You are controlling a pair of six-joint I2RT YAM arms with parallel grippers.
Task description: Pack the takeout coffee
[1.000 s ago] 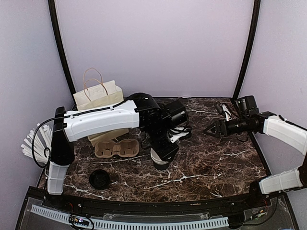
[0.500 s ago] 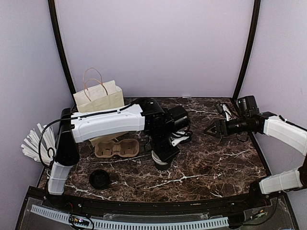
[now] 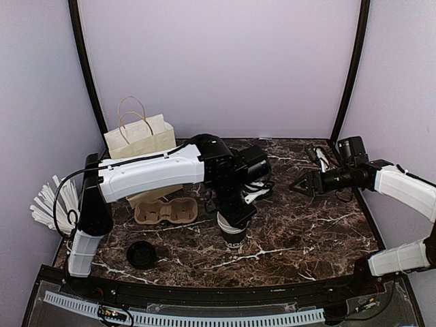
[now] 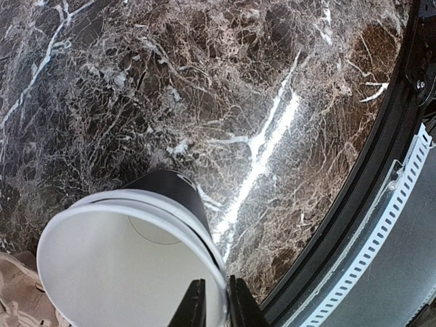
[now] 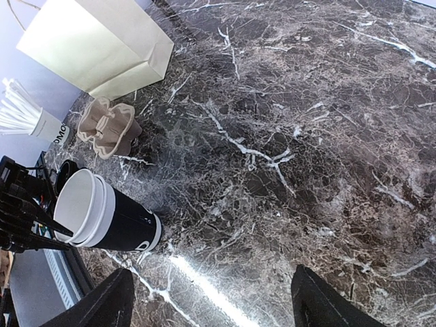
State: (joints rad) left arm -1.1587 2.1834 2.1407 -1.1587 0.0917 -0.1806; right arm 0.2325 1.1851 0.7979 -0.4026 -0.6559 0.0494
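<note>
Takeout coffee cup (image 3: pixel 233 237), lidless, standing on marble table (image 3: pixel 306 231), white rim pinched by left gripper (image 4: pixel 216 306), probably for moving to cardboard carrier (image 3: pixel 165 211); right gripper (image 3: pixel 294 184) parked apart, fingers spread.

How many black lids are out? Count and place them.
1. The loose black lid lies flat on the table toward its near-left corner, before the cup carrier. The left arm may hide more.

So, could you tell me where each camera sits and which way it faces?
Top external: above and behind the bases, looking down on the marble table; both arms show.
Left wrist: over the open black cup, facing down; the left gripper pinches its rim.
Right wrist: looks leftward across the table; the open right gripper frames the bottom.
Shared: all three see the cup.
</note>
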